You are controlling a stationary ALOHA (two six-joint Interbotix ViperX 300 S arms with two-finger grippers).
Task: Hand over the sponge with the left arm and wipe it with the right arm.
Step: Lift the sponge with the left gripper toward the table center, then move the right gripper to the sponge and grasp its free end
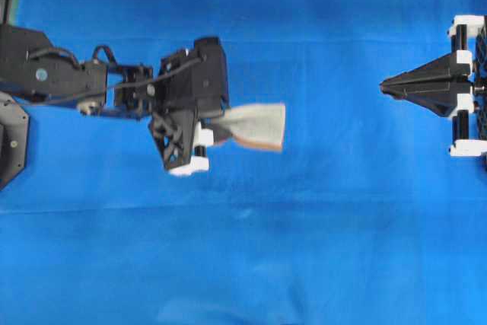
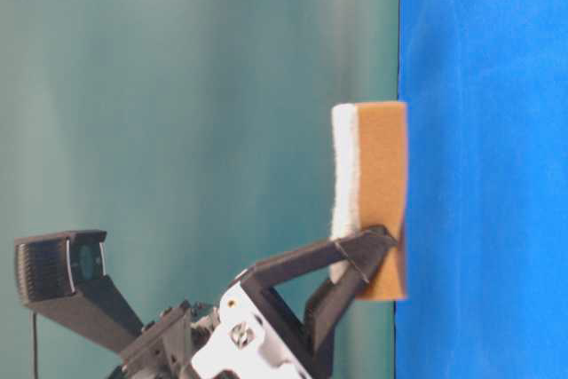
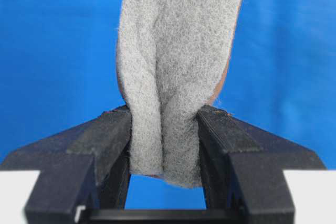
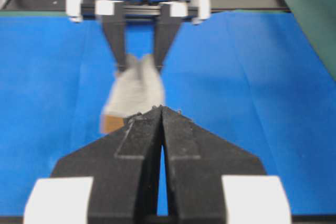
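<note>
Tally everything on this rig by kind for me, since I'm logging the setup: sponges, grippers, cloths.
Sponges: 1, the sponge, pinched between the fingers of the left gripper.
Grippers: 2, the left gripper and the right gripper, which is shut and holds nothing.
Cloths: 1, the blue cloth covering the table.
Total: 4

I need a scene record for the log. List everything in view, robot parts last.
sponge: one, grey-beige scouring face with orange-brown backing, pinched at one end, sticking out toward the right arm.
blue cloth: one, blue, covering the table.
teal backdrop: one, green-teal, behind the table in the table-level view.
left pincer: one, black with white clips, left of the overhead view, shut on the sponge.
right pincer: one, black with white clips, at the right edge of the overhead view, shut, holding nothing.
</note>
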